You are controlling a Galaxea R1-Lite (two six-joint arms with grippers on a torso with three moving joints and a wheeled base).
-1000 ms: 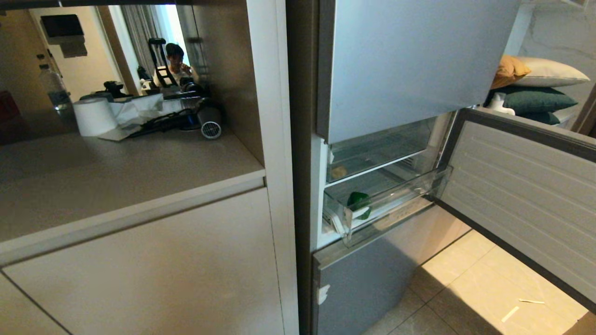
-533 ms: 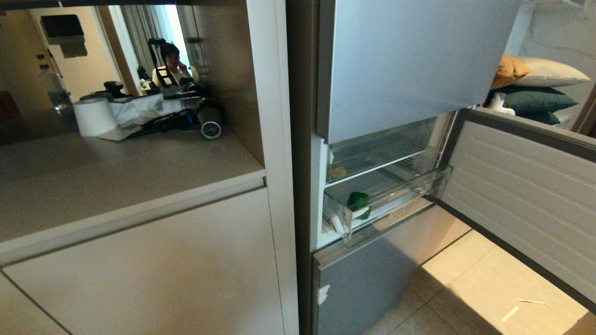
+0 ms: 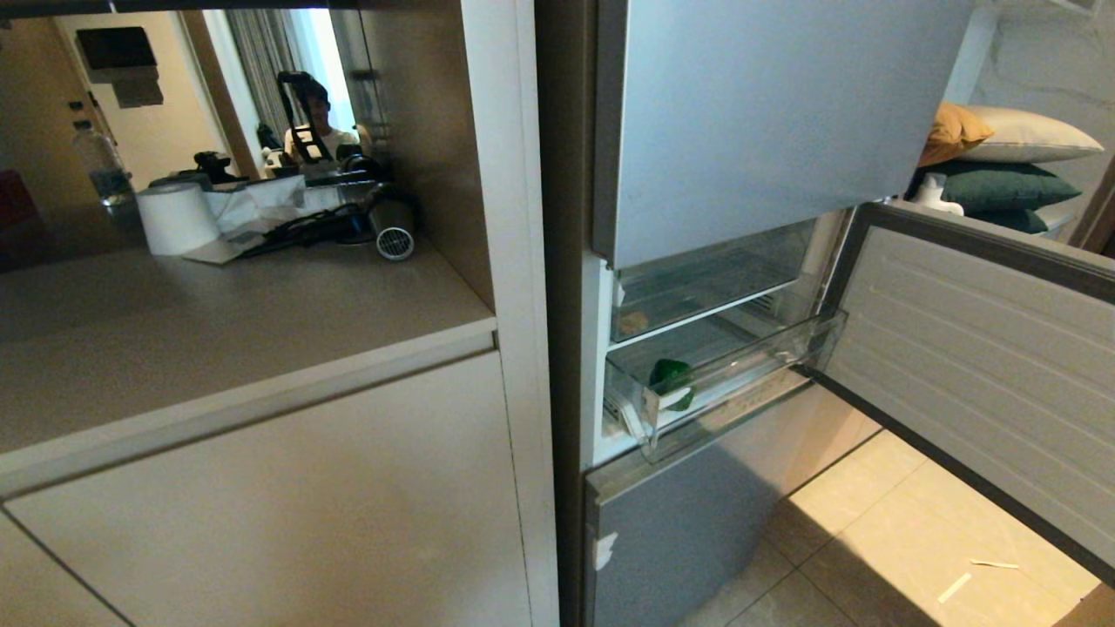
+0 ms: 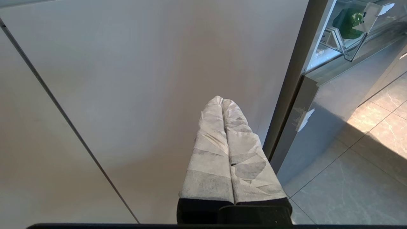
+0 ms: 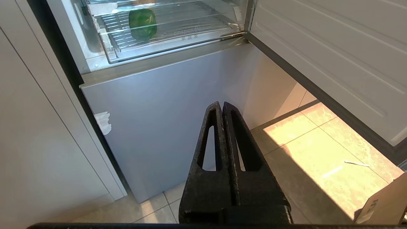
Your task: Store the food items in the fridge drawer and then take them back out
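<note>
While the pepper (image 3: 672,384) lies in the pulled-out drawer (image 3: 732,383) of the open fridge (image 3: 766,122) and the potato (image 3: 633,322) sits on the shelf above, both grippers hang low, left gripper (image 4: 222,101) facing the cabinet (image 4: 143,79), right gripper (image 5: 222,105) facing the fridge's lower panel, fingers pressed together, empty.

A silver fridge (image 3: 766,122) stands with its middle door (image 3: 976,348) swung wide open. A clear drawer (image 3: 723,374) is pulled partway out, and a green pepper (image 3: 672,383) lies at its left end. In the compartment above it, a potato (image 3: 633,322) shows dimly through the plastic. On the left, a beige worktop (image 3: 226,322) carries a paper roll (image 3: 177,218).
</note>
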